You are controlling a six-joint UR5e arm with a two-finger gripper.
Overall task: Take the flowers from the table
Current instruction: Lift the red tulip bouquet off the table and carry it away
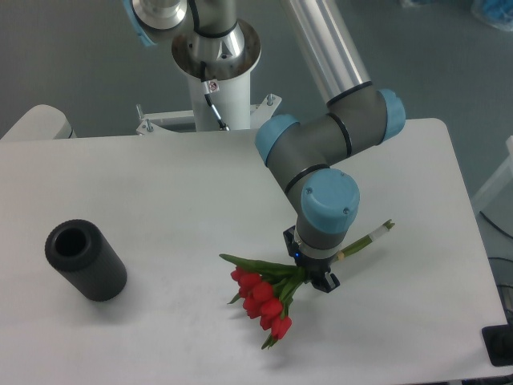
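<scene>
**Gripper clamped on the flowers, right of centre**

Camera view: The gripper (pixel 318 277) points downward, its fingers closed around the stems of the flowers (pixel 264 301). The red heads lie toward the front edge of the table (pixel 160 184); the stem ends project up and to the right behind the wrist. A black cylinder (pixel 84 260) stands upright, well apart at left.
</scene>
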